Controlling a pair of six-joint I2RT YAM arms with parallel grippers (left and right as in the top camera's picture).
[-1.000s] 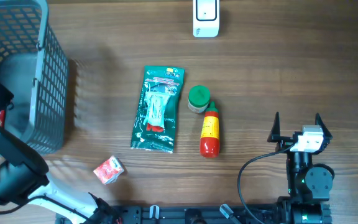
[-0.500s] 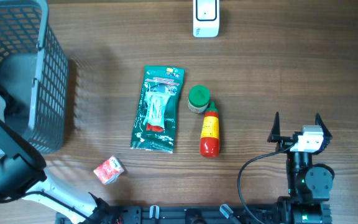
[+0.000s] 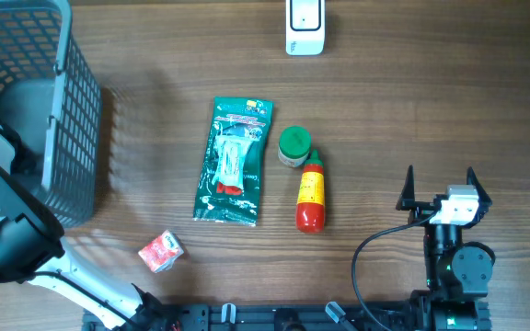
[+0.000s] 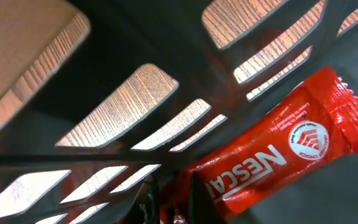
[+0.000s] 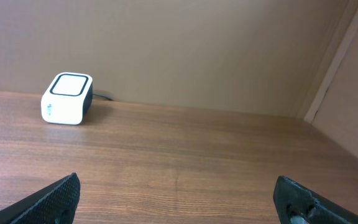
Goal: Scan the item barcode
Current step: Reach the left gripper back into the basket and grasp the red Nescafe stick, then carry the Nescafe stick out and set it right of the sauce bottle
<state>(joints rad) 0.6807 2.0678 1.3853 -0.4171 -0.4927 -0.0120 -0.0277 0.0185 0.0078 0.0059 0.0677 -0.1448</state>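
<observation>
A red Nescafé sachet (image 4: 272,168) lies inside the grey mesh basket (image 3: 72,110), and its lower end sits between the fingers of my left gripper (image 4: 173,202), which is shut on it. In the overhead view the left arm (image 3: 7,230) reaches into the basket at the far left and covers both its gripper and the sachet. The white barcode scanner (image 3: 304,28) stands at the table's far edge, also visible in the right wrist view as the scanner (image 5: 67,99). My right gripper (image 3: 440,179) rests open at the near right, nothing between its fingers (image 5: 176,193).
A green pouch (image 3: 234,161), a green-capped jar (image 3: 293,145) and a red bottle (image 3: 311,198) lie mid-table. A small red packet (image 3: 161,250) sits near the front edge. The basket's grid wall (image 4: 191,81) closes in around the left gripper.
The left arm has moved lower in the basket, and its jaws have closed the last bit. The right arm has not moved.
</observation>
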